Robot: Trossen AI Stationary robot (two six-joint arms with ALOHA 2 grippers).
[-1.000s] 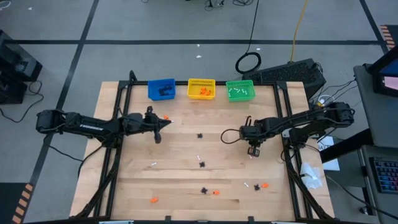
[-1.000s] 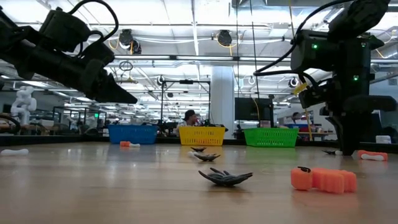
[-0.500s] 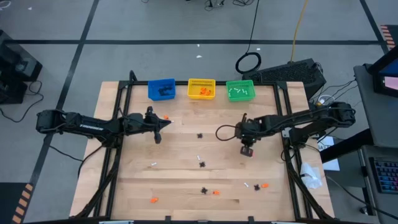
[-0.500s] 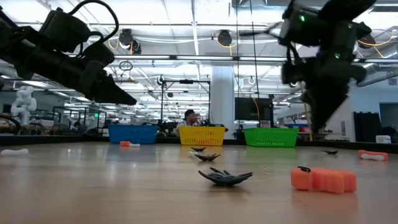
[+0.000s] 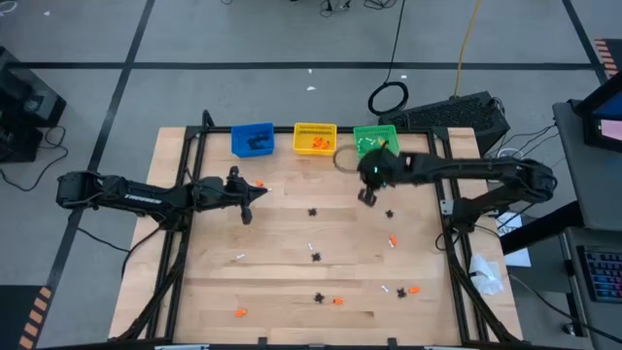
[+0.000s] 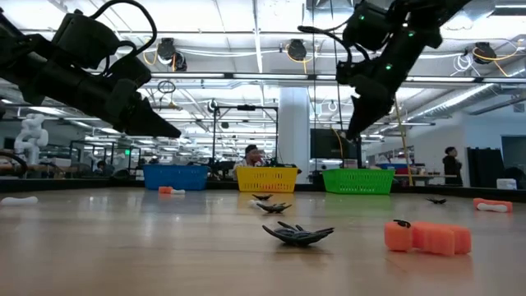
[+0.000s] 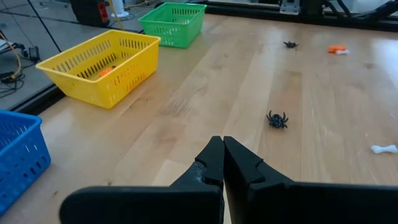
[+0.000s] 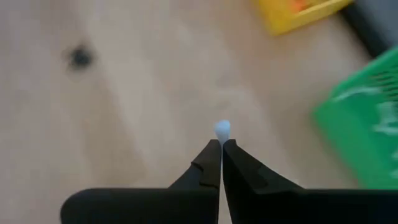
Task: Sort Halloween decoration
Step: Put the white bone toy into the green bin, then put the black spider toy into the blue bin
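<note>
The Halloween decoration lies scattered on the wooden table: black spidery pieces (image 5: 313, 211), orange pieces (image 5: 337, 300) and white pieces (image 5: 239, 255). My right gripper (image 5: 367, 197) hangs above the table just in front of the green bin (image 5: 375, 141), shut on a tiny white piece (image 8: 222, 129). My left gripper (image 5: 262, 192) waits shut over the table's left part, near the blue bin (image 5: 253, 139). An orange piece (image 5: 259, 183) lies close to it. My right gripper pinches the tiny white piece (image 8: 222, 129) between its two fingertips. Only its rounded end shows past the tips. The fingers slant down toward the table's left side, and the piece is lifted clear of the table.
Blue bin, yellow bin (image 5: 314, 138) and green bin stand in a row along the far edge, each with pieces inside. A black spider (image 7: 277, 119) lies ahead of my left gripper. More pieces lie near the front edge (image 5: 413, 290).
My right gripper has risen from the table at the right side and swung toward the far edge and the green bin, tipping from pointing straight down to a slant. It carries the white piece clear of the table.
</note>
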